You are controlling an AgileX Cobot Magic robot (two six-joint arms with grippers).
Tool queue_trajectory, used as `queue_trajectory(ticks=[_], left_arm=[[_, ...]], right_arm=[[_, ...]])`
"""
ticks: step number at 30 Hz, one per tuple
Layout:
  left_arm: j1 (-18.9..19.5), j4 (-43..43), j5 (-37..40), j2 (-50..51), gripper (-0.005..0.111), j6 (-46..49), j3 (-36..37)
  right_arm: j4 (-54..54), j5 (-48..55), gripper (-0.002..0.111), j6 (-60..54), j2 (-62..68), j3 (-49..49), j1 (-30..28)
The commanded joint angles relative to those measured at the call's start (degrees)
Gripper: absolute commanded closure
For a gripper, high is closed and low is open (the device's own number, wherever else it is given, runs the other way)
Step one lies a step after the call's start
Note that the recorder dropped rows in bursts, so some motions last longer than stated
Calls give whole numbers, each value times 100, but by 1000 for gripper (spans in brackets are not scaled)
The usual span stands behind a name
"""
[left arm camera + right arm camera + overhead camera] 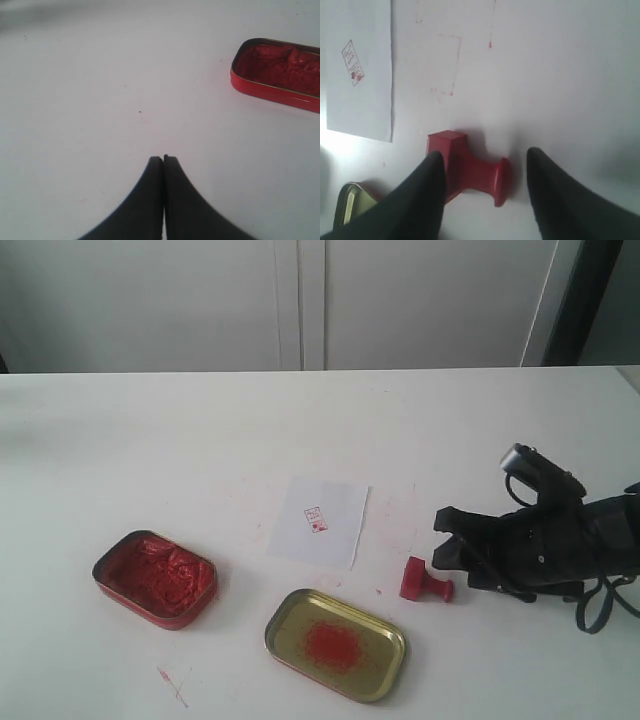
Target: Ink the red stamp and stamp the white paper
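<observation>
Here, right end effector (485, 152) spread near the red stamp (470, 170); left end effector (163, 159) closed

Ext high, R wrist shares red stamp (426, 583)

Small red plastic stamp (425, 582): smooth, faint sheen. Thin white paper sheet (320, 521): matt. Red rectangular metal tin (270, 91): glossy wall; red paste (155, 572) inside rough, clumpy. Gold rectangular metal lid (290, 625): shiny, brassy. White tabletop (200, 440): smooth, matt.

Brightly, evenly lit; faint soft shadows on the white desk (150, 460). Slightly washed out in the exterior view. Blurred at the black fingers (415, 200) in the right wrist view
</observation>
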Motion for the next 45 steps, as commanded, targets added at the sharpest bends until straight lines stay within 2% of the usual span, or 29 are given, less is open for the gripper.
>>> queue_trajectory(ticks=[1,7,12,26,29,33,45], left_arm=[[12,-3,40,-27,107,-1,58],[12,-3,40,-27,107,-1,58],[12,-3,40,-27,107,-1,58],[12,-3,40,-27,107,-1,58],[12,-3,40,-27,107,-1,58],[12,-3,40,-27,107,-1,58],[12,-3,40,-27,107,-1,58]], right_arm=[[-338,0,66,-113,-242,31,-5],[-1022,25,84,-113,-573,31,-5],[-1380,45,108,-103,-859,31,-5],[-1765,16,108,-61,-1093,31,-5],[-2043,-32,108,261,-1116,31,-5],[-2845,-32,108,927,-1185,31,-5],[-6595,354,108,3539,-1760,31,-5]])
